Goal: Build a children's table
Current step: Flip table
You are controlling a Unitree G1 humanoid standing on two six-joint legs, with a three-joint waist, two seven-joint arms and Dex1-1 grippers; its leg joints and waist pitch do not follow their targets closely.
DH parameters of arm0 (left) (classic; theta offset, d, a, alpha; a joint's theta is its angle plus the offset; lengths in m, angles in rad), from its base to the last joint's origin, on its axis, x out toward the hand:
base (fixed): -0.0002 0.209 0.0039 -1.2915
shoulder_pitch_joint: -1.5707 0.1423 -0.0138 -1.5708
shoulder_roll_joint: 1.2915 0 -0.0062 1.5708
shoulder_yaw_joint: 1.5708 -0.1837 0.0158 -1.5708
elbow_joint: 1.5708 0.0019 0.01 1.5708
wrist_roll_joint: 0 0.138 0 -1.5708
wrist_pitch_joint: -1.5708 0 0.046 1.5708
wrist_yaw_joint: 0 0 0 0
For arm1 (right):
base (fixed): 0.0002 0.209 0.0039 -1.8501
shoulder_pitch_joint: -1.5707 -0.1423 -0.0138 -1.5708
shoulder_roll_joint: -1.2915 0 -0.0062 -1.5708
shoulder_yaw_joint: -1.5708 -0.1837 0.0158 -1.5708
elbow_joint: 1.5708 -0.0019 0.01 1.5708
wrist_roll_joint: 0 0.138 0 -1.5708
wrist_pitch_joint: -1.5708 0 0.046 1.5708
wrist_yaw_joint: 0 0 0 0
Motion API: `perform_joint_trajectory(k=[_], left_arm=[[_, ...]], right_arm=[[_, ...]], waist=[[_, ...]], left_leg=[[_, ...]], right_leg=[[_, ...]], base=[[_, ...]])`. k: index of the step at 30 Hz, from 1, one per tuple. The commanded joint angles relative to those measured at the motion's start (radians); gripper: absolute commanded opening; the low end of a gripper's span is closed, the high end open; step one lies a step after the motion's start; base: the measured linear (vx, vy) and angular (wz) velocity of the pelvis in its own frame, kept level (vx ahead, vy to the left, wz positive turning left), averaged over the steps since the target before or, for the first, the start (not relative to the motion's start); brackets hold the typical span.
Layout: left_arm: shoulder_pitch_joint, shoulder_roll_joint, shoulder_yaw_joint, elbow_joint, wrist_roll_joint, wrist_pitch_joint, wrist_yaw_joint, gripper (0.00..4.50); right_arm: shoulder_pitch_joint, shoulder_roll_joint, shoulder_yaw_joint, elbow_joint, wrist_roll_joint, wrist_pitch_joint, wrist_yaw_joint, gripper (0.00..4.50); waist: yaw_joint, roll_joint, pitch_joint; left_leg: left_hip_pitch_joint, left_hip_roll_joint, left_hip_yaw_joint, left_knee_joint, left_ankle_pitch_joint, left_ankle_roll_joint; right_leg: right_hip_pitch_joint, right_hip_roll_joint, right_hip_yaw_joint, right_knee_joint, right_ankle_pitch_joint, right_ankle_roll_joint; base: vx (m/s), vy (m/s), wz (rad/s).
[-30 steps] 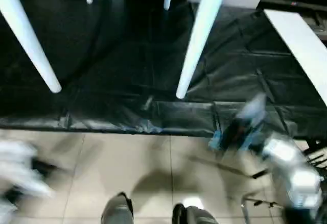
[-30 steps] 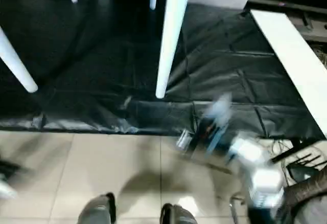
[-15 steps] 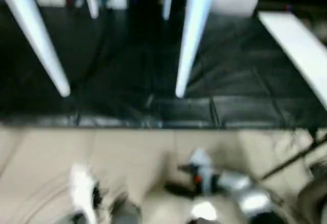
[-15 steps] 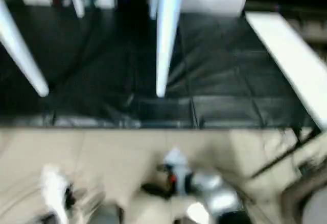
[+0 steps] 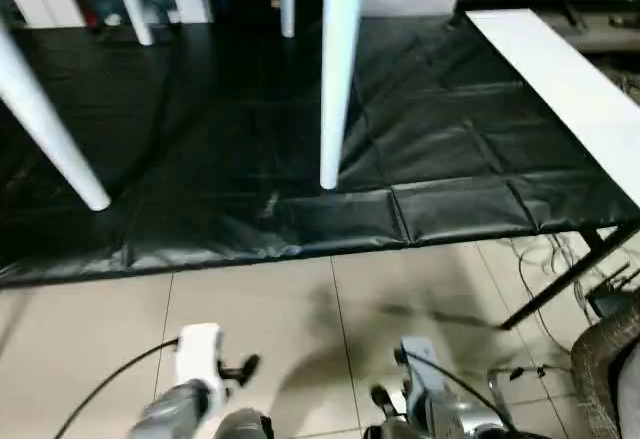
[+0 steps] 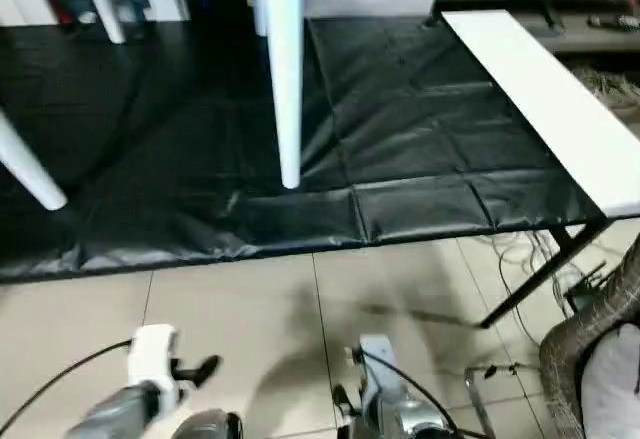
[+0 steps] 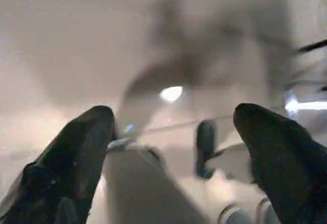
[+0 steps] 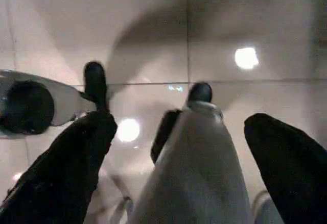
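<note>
Your left gripper (image 7: 173, 147) and right gripper (image 8: 176, 157), both spread empty, hang near you; the table legs (image 5: 338, 69) stand far ahead.

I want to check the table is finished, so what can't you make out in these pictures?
- Table top and corner sockets: cut off by the upper edge in both eye views, so whether the near legs are seated is unknown.
- Far legs: just their lower parts show.
- Left tool: open and empty; what lies beyond it is blurred.
- Right tool: open, over floor tiles.
</note>
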Motion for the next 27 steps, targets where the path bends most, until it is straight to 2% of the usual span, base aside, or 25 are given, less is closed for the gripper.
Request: perform_joint_trajectory(k=[1, 2, 3, 5, 7, 9, 11, 12, 13, 14, 15, 16, 17, 18, 19, 20, 21, 22, 23, 24, 25, 26, 27], left_arm=[[-0.008, -0.01, 0.038, 0.061, -0.014, -0.008, 0.041, 4.3], [-0.012, -0.015, 0.047, 0.073, -0.025, -0.017, 0.037, 4.3], [-0.018, -0.02, 0.048, 0.087, -0.026, -0.023, 0.041, 4.3], [-0.02, -0.021, 0.047, 0.091, -0.024, -0.023, 0.045, 4.3], [-0.035, -0.026, 0.053, 0.123, -0.019, -0.034, 0.044, 4.3], [-0.047, -0.031, 0.06, 0.15, -0.013, -0.046, 0.04, 4.3], [-0.053, -0.029, 0.061, 0.161, -0.007, -0.053, 0.042, 4.3], [-0.059, -0.025, 0.064, 0.167, -0.006, -0.058, 0.037, 4.3], [-0.062, -0.022, 0.069, 0.169, -0.01, -0.062, 0.031, 4.3], [-0.068, -0.018, 0.081, 0.171, -0.021, -0.058, 0.023, 4.3], [-0.074, -0.013, 0.087, 0.172, -0.026, -0.055, 0.022, 4.3], [-0.077, -0.01, 0.087, 0.173, -0.025, -0.055, 0.024, 4.3], [-0.079, -0.008, 0.087, 0.177, -0.023, -0.057, 0.025, 4.3], [-0.087, -0.004, 0.092, 0.184, -0.025, -0.054, 0.021, 4.3], [-0.088, -0.003, 0.092, 0.185, -0.025, -0.054, 0.02, 4.3], [-0.084, -0.007, 0.093, 0.188, -0.025, -0.059, 0.02, 4.3], [-0.075, -0.016, 0.092, 0.19, -0.023, -0.067, 0.022, 4.3], [-0.066, -0.023, 0.09, 0.191, -0.02, -0.075, 0.023, 4.3], [-0.062, -0.029, 0.088, 0.199, -0.012, -0.075, 0.028, 4.3], [-0.063, -0.03, 0.089, 0.202, -0.011, -0.074, 0.026, 4.3], [-0.063, -0.03, 0.089, 0.202, -0.011, -0.074, 0.026, 4.3], [-0.063, -0.03, 0.088, 0.203, -0.008, -0.074, 0.025, 4.3], [-0.063, -0.03, 0.088, 0.203, -0.008, -0.074, 0.025, 4.3]], right_arm=[[-0.006, -0.012, -0.023, 0.018, -0.013, -0.011, -0.034, 4.5], [-0.007, -0.011, -0.029, 0.024, -0.016, -0.006, -0.033, 4.5], [-0.011, -0.008, -0.03, 0.034, -0.025, -0.002, -0.034, 4.5], [-0.012, -0.006, -0.026, 0.038, -0.031, -0.002, -0.036, 4.5], [-0.021, 0.003, -0.014, 0.057, -0.045, -0.01, -0.039, 4.5], [-0.028, 0.017, -0.017, 0.067, -0.047, -0.027, -0.029, 4.5], [-0.034, 0.023, -0.005, 0.068, -0.072, -0.034, -0.014, 4.5], [-0.036, 0.032, 0.013, 0.07, -0.095, -0.038, 0.015, 4.5], [-0.037, 0.037, 0.024, 0.071, -0.107, -0.039, 0.03, 4.5], [-0.038, 0.048, 0.045, 0.073, -0.13, -0.045, 0.054, 4.5], [-0.039, 0.061, 0.067, 0.074, -0.15, -0.052, 0.075, 4.5], [-0.04, 0.068, 0.075, 0.075, -0.159, -0.056, 0.083, 4.5], [-0.04, 0.072, 0.079, 0.076, -0.163, -0.058, 0.087, 4.5], [-0.043, 0.082, 0.086, 0.079, -0.173, -0.064, 0.091, 4.5], [-0.043, 0.083, 0.086, 0.08, -0.174, -0.065, 0.09, 4.5], [-0.045, 0.086, 0.086, 0.082, -0.177, -0.066, 0.088, 4.5], [-0.047, 0.09, 0.086, 0.084, -0.181, -0.07, 0.09, 4.5], [-0.049, 0.092, 0.085, 0.085, -0.184, -0.071, 0.093, 4.5], [-0.047, 0.092, 0.071, 0.085, -0.181, -0.07, 0.096, 4.5], [-0.039, 0.081, 0.058, 0.083, -0.17, -0.062, 0.099, 4.5], [-0.039, 0.081, 0.058, 0.083, -0.17, -0.062, 0.099, 4.5], [-0.033, 0.072, 0.037, 0.082, -0.152, -0.045, 0.088, 4.5], [-0.033, 0.072, 0.037, 0.082, -0.152, -0.045, 0.088, 4.5]], waist=[[0.0, -0.006, -0.069], [0.001, -0.003, -0.068], [-0.001, -0.014, -0.068], [0.0, -0.005, -0.064], [0.0, -0.016, -0.06], [0.0, -0.019, -0.057], [0.001, -0.019, -0.057], [0.012, -0.034, -0.052], [0.01, -0.012, -0.063], [0.009, -0.003, -0.066], [0.006, -0.002, -0.068], [0.006, -0.001, -0.06], [0.011, 0.011, -0.048], [0.017, 0.023, -0.034], [0.017, 0.019, -0.034], [0.023, 0.011, -0.029], [0.027, 0.014, -0.028], [0.032, 0.007, -0.03], [0.038, 0.014, -0.028], [0.034, 0.028, -0.038], [0.02, 0.041, -0.049], [-0.03, 0.058, -0.083], [-0.031, 0.035, -0.09]], left_leg=[[0.0, 0.044, -0.004, -0.076, -0.132, 0.059], [0.002, 0.044, -0.002, -0.075, -0.129, 0.065], [0.001, 0.046, 0.0, -0.075, -0.126, 0.072], [0.005, 0.05, 0.0, -0.08, -0.16, 0.07], [0.007, 0.05, 0.001, -0.086, -0.21, 0.059], [0.009, 0.053, -0.001, -0.09, -0.257, 0.037], [0.009, 0.054, -0.002, -0.093, -0.27, 0.026], [-0.048, 0.028, -0.035, -0.106, -0.242, 0.087], [-0.046, 0.02, -0.039, -0.098, -0.21, 0.124], [-0.036, 0.007, -0.053, -0.087, -0.216, 0.202], [-0.035, 0.004, -0.057, -0.082, -0.243, 0.22], [-0.054, 0.002, -0.063, -0.082, -0.289, 0.215], [-0.051, -0.001, -0.061, -0.092, -0.401, 0.17], [-0.048, -0.006, -0.057, -0.093, -0.519, 0.118], [-0.046, -0.008, -0.054, -0.091, -0.551, 0.102], [-0.047, -0.01, -0.046, -0.077, -0.55, 0.099], [-0.042, -0.008, -0.042, -0.069, -0.527, 0.105], [-0.039, -0.004, -0.037, -0.061, -0.462, 0.132], [-0.028, -0.001, -0.034, -0.071, -0.414, 0.16], [-0.004, -0.01, -0.052, -0.102, -0.354, 0.213], [0.05, -0.004, -0.094, -0.114, -0.289, 0.291], [0.21, 0.066, -0.172, -0.067, -0.081, 0.453], [0.209, 0.098, -0.207, -0.057, 0.133, 0.534]], right_leg=[[0.039, -0.079, 0.045, -0.078, 0.034, -0.253], [0.037, -0.079, 0.046, -0.08, 0.03, -0.26], [0.037, -0.079, 0.046, -0.08, 0.03, -0.262], [0.03, -0.079, 0.045, -0.085, -0.013, -0.261], [0.027, -0.08, 0.047, -0.093, -0.086, -0.249], [0.023, -0.083, 0.051, -0.099, -0.164, -0.232], [0.021, -0.083, 0.052, -0.101, -0.194, -0.217], [0.06, -0.098, 0.012, -0.098, -0.185, -0.199], [0.063, -0.094, -0.004, -0.101, -0.167, -0.192], [0.057, -0.097, -0.031, -0.11, -0.17, -0.2], [0.063, -0.103, -0.038, -0.117, -0.191, -0.208], [0.09, -0.11, -0.053, -0.131, -0.288, -0.192], [0.108, -0.103, -0.077, -0.154, -0.478, -0.142], [0.125, -0.104, -0.09, -0.175, -0.642, -0.108], [0.135, -0.102, -0.092, -0.182, -0.693, -0.094], [0.157, -0.118, -0.091, -0.206, -0.775, -0.072], [0.164, -0.127, -0.092, -0.218, -0.796, -0.069], [0.183, -0.132, -0.094, -0.235, -0.786, -0.069], [0.195, -0.114, -0.105, -0.239, -0.723, -0.07], [0.203, -0.048, -0.123, -0.213, -0.556, -0.066], [0.173, 0.002, -0.131, -0.157, -0.415, -0.065], [0.014, 0.043, -0.084, -0.014, -0.221, -0.053], [-0.015, 0.032, -0.064, 0.032, -0.164, -0.03]], base=[[0.0, 0.0, 0.0], [0.0, 0.0, 0.0], [0.0, 0.0, 0.0], [0.0, 0.0, 0.0], [0.0, 0.0, 0.0], [0.0, 0.0, 0.0], [0.0, 0.0, 0.0], [0.0, 0.0, 0.0], [-0.018, -0.005, 0.33], [-0.018, -0.005, 0.33], [0.026, -0.017, 0.6], [0.022, -0.007, 0.57], [0.022, -0.007, 0.57], [0.033, 0.009, 0.55], [0.077, 0.015, 0.6], [0.077, 0.015, 0.6], [0.098, 0.023, 0.65], [0.123, 0.039, 0.7], [0.123, 0.039, 0.7], [0.183, 0.065, 0.7], [0.261, 0.07, 0.63], [0.261, 0.07, 0.63], [0.243, 0.052, 0.31]])
